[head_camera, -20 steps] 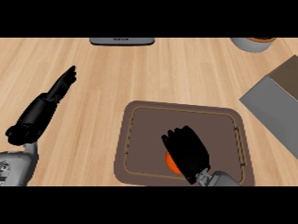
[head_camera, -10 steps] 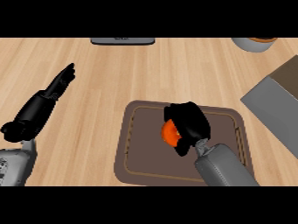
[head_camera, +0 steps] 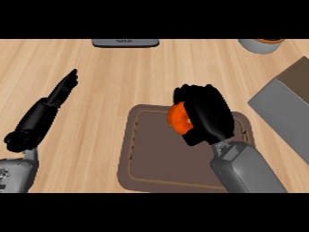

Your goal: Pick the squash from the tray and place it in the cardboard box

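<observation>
Pale wood grain covers the bench (head_camera: 117, 72), where a brown tray (head_camera: 153, 158) with a thin light border lies at centre. Over the tray's far part, the right hand (head_camera: 207, 113) curls its black fingers round the orange squash (head_camera: 179, 118), which shows at the hand's left side. To the right sits the cardboard box (head_camera: 297, 102), its grey flap turned towards the tray. On the left, the left hand (head_camera: 50, 106) lies with fingers straight and pressed together, pointing away. Along the far edge show a dark grey object (head_camera: 126, 42) and a round container (head_camera: 262, 44).
</observation>
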